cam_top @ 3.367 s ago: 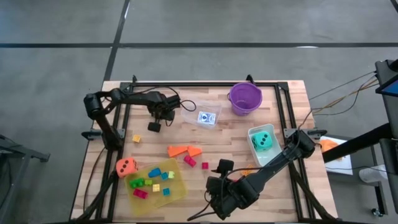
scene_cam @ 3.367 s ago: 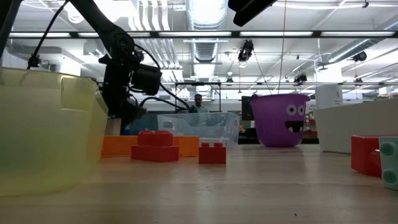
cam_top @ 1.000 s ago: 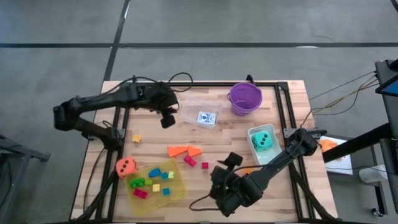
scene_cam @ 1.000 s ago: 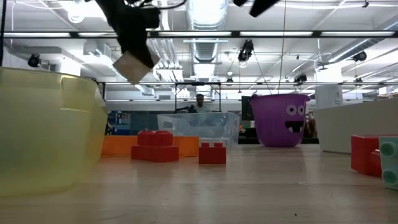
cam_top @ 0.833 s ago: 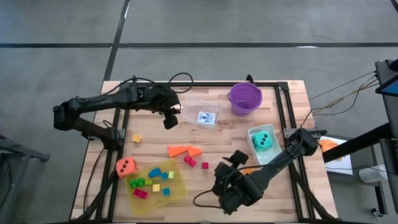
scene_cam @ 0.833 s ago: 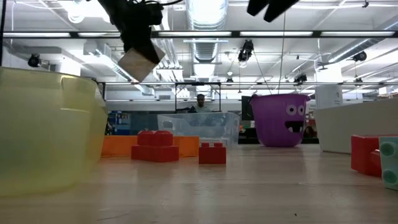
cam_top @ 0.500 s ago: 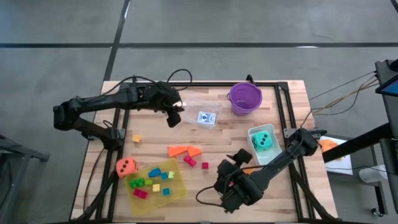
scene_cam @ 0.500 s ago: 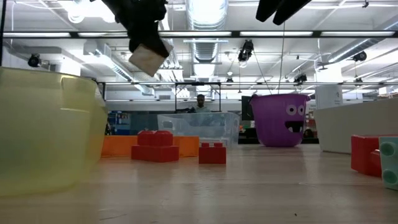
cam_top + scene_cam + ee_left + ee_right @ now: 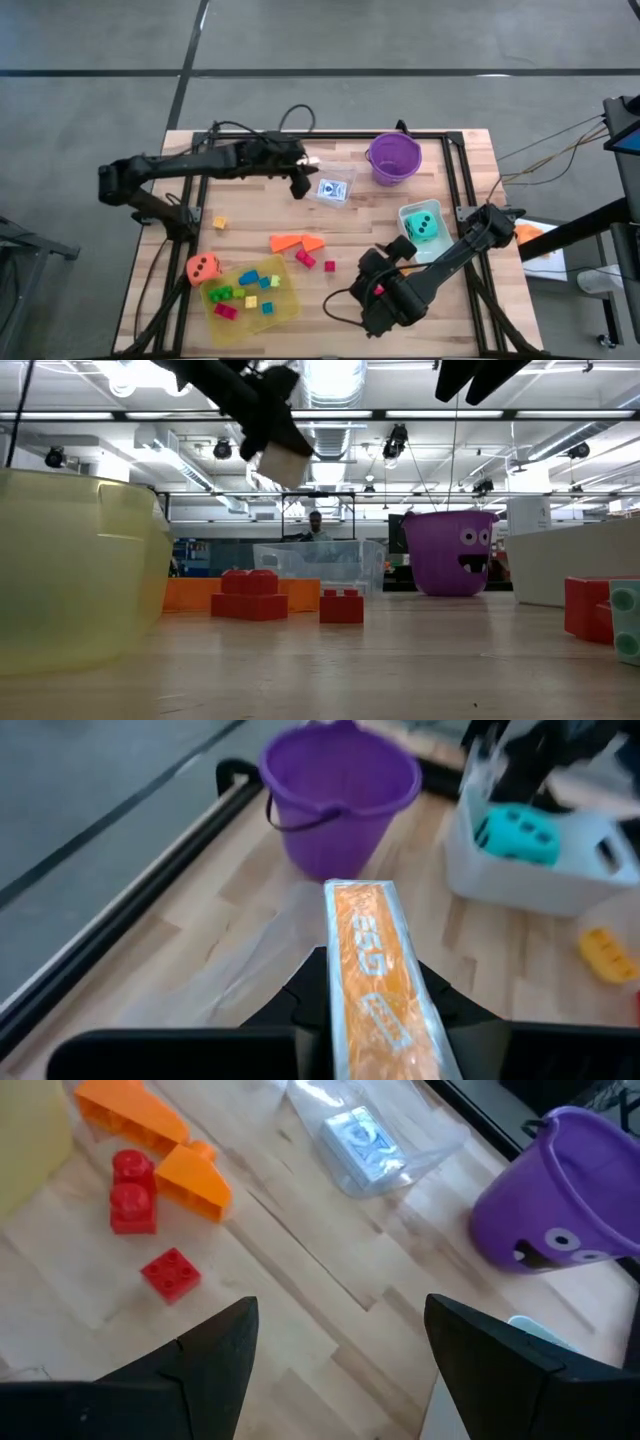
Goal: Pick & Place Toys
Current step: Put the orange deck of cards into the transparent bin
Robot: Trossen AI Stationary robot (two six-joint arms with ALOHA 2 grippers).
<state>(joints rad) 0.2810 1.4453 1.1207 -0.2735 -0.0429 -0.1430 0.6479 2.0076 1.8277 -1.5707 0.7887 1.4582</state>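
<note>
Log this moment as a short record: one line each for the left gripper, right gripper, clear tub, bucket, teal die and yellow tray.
left gripper: shut on an orange card pack, held in the air at the left edge of the clear tub
right gripper: open, empty, above bare table near the red bricks
clear tub: holds one blue card pack
bucket: purple, upright, back right
teal die: in a white bin
yellow tray: holds small coloured bricks

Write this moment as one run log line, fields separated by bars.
left pincer: shut on orange card pack, raised above clear tub | right pincer: open, empty, raised near red bricks
</note>
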